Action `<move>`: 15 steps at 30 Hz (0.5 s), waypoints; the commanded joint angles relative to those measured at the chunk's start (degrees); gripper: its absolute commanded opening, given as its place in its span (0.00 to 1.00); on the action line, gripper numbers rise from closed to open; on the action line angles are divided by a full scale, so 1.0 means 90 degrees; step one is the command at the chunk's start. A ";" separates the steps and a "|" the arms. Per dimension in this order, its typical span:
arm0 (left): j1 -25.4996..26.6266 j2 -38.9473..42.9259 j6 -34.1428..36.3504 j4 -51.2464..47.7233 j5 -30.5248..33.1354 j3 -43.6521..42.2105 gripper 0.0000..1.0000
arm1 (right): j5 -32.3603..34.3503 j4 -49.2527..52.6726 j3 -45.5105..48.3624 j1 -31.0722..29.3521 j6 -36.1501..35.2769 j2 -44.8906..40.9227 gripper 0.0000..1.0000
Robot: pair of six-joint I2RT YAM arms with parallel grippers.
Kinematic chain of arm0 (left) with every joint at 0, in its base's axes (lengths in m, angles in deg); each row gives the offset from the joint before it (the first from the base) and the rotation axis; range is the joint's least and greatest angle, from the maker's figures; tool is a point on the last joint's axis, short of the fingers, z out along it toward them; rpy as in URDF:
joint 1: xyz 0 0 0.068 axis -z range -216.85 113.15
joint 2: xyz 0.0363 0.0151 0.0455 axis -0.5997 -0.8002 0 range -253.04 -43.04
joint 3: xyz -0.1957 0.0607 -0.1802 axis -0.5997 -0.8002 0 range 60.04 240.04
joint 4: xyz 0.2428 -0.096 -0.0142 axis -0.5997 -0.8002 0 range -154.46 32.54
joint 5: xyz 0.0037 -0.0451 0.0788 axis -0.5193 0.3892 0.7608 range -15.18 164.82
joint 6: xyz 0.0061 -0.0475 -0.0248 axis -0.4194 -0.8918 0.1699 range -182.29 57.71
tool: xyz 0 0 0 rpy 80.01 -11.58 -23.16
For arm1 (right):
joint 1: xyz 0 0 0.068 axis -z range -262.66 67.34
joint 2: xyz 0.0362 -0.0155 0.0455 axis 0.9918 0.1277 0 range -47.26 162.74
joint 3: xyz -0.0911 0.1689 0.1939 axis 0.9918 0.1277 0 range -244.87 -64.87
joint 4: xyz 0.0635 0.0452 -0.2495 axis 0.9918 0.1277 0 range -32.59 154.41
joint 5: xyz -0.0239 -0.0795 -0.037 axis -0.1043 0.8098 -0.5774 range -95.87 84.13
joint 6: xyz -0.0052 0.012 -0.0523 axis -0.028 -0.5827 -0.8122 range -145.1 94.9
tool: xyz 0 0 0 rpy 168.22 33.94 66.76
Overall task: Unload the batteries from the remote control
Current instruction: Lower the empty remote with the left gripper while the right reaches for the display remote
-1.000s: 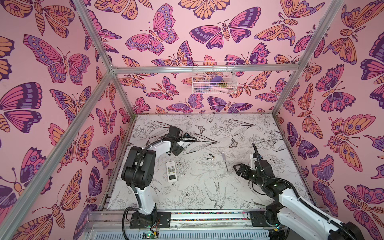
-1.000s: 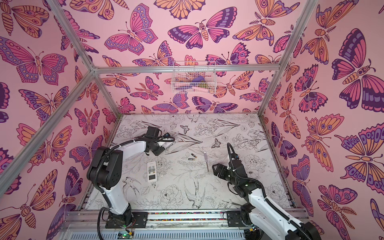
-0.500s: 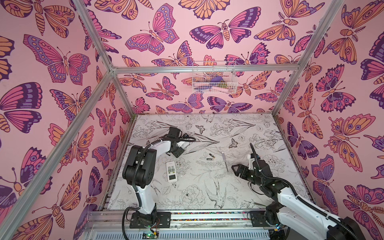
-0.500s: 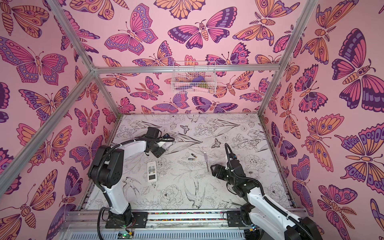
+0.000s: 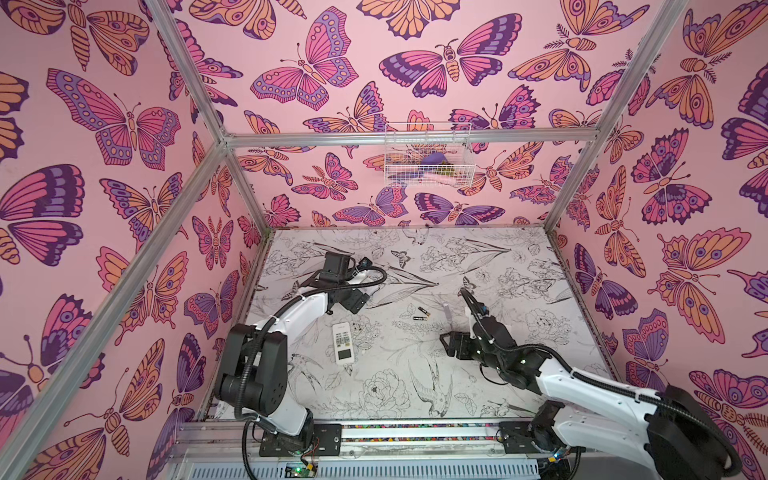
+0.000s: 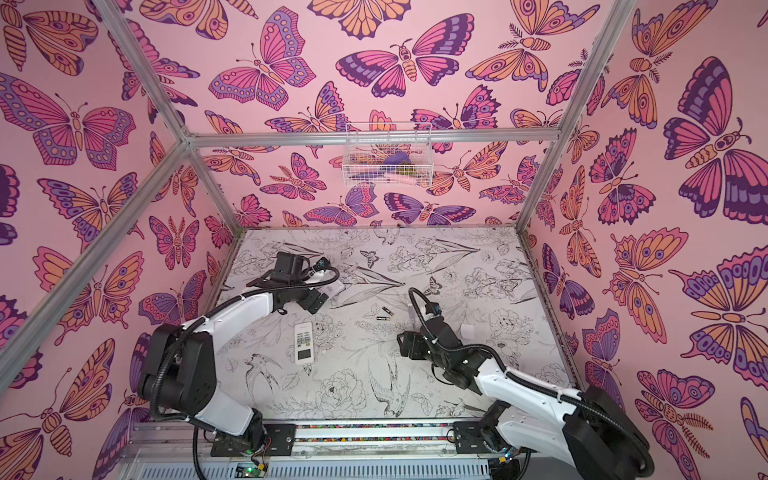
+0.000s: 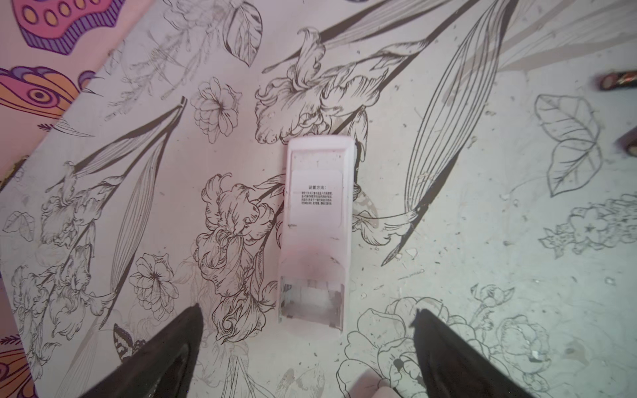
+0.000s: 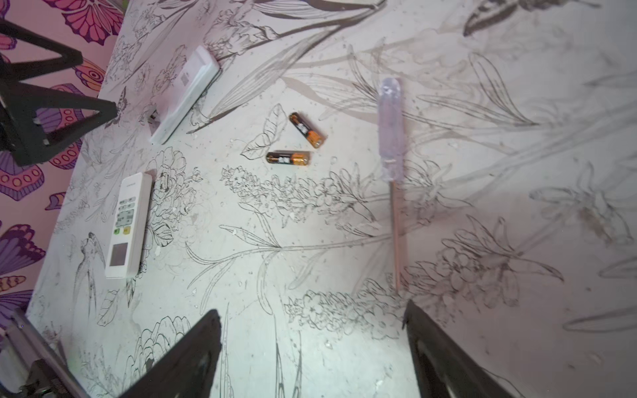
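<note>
**A:** What's in the jaws, and where are the batteries?

**B:** Nothing is held. Your left gripper has its jaws spread wide. They stand either side of the open end of the face-down remote without touching it. The compartment there looks bare. Your right gripper is spread too, empty, hovering over the table. Two batteries lie loose out ahead of it. They are slim black-and-copper cylinders, smooth and likely to roll. Their copper tips nearly meet in a V, near the clear-handled screwdriver.

**A:** So what's left?

**B:** I'd judge the face-up remote comes next (buttons and screen are showing, so its battery door is underneath and unseen). You can't tell from here whether it holds cells. It lies on the robot's side of your left jaws. Its long axis runs roughly near-to-far in both top views, with the screen end closest to the robot. Your left gripper is clearly the closer one. The right sits well apart, across the middle. The remote is a flat, glossy white slab lying flush on the table, so you'd close across its narrow width. The slick plastic could slip.
</note>
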 commanded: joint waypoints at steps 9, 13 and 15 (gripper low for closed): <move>-0.1032 0.1984 -0.1117 0.0742 -0.0837 -0.1189 0.99 | 0.0959 -0.0442 -0.2122 -0.1767 -0.1212 0.2493 0.87; -0.1535 0.2266 -0.1748 0.0756 -0.1026 -0.1220 0.99 | 0.0872 -0.0240 -0.2959 -0.2091 -0.1554 0.3301 0.87; -0.1768 0.2388 -0.1962 0.0784 -0.1096 -0.1234 0.99 | 0.0884 -0.0201 -0.3357 -0.2294 -0.1896 0.3673 0.88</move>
